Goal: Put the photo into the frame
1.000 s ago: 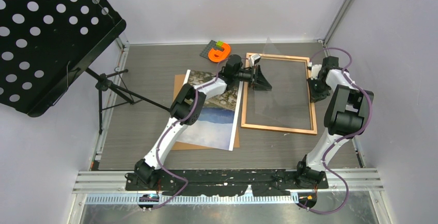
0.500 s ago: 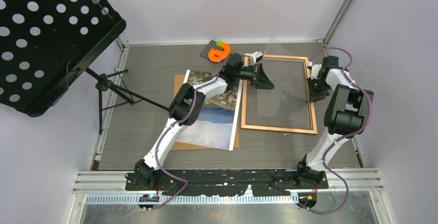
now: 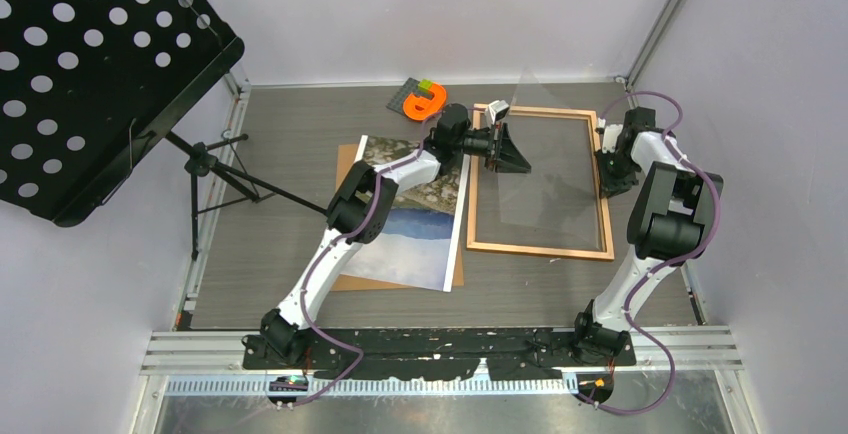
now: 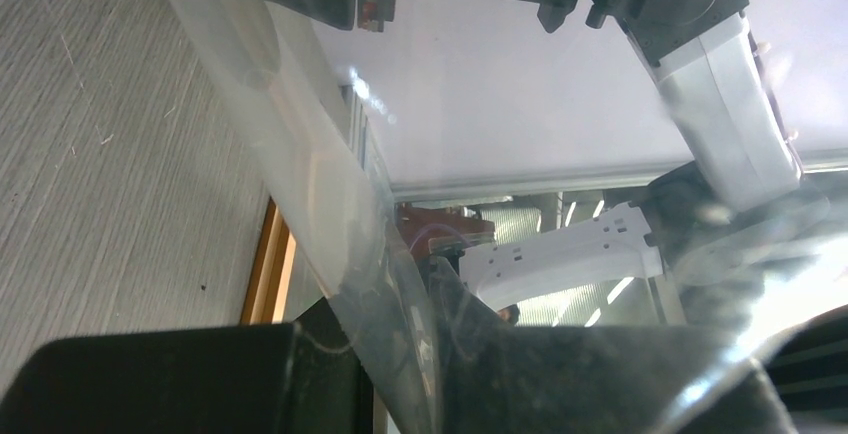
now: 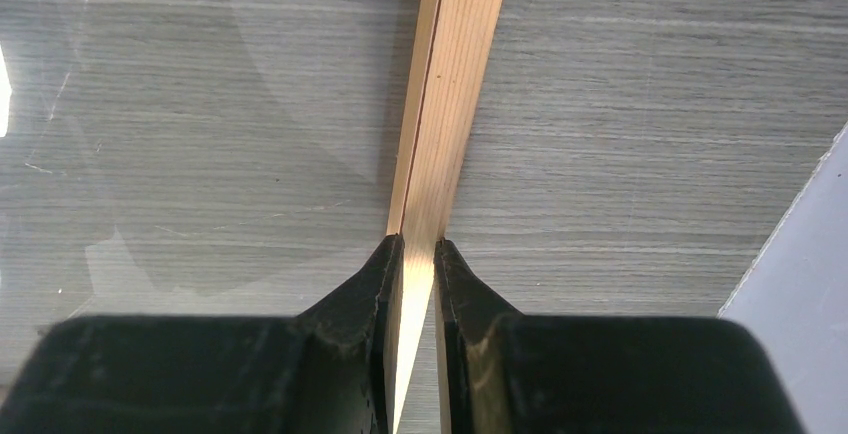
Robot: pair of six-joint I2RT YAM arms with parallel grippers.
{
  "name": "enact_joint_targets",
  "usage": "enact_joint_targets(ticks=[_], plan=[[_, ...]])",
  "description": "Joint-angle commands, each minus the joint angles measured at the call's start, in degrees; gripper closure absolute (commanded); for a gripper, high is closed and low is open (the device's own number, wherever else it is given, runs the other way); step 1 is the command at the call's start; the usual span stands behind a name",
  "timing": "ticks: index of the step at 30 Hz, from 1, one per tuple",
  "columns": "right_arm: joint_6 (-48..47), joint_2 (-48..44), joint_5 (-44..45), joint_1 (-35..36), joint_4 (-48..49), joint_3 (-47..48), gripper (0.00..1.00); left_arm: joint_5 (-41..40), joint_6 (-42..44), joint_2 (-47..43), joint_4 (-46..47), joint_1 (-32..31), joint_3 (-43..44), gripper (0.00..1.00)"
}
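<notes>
The light wooden frame point(image 3: 538, 249) lies flat at the right of the table. My left gripper point(image 3: 508, 152) is over its left rail, shut on a clear transparent sheet point(image 3: 548, 169), which it holds tilted up above the frame. In the left wrist view the sheet point(image 4: 330, 204) runs between the left gripper's point(image 4: 400, 354) jaws, and the frame rail point(image 4: 270, 264) shows below. My right gripper point(image 3: 610, 169) is shut on the frame's right rail point(image 5: 450, 104); the right gripper point(image 5: 418, 254) clamps it from both sides. The landscape photo point(image 3: 420, 224) lies face up on the brown backing board point(image 3: 347, 169), left of the frame.
A black perforated music stand point(image 3: 100, 64) on a tripod point(image 3: 215, 169) fills the left side. An orange object point(image 3: 425, 104) and a small grey plate with green bricks point(image 3: 410, 92) lie at the back. Walls close in at the back and right.
My left gripper has risen slightly with the clear sheet, then held still. The right gripper, frame and photo have not moved.
</notes>
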Motion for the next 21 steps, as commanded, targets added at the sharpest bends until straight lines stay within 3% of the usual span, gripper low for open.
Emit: enact_joint_targets(ticks=[1,9,21], plan=[[2.0,4.0,-8.9,1.7,7.4,0.3,0.94,9.3,-1.2,-1.0,3.1,-5.6,0.2,1.0],[2.0,4.1,-8.7,1.3,7.3,0.3,0.94,8.2,-6.0,-3.9,5.3,-5.1,-1.8,1.0],[2.4,3.8,-8.3,1.1,6.7,-0.1,0.94,6.4,-18.9,-4.5,14.2,-2.4,4.1,1.0]])
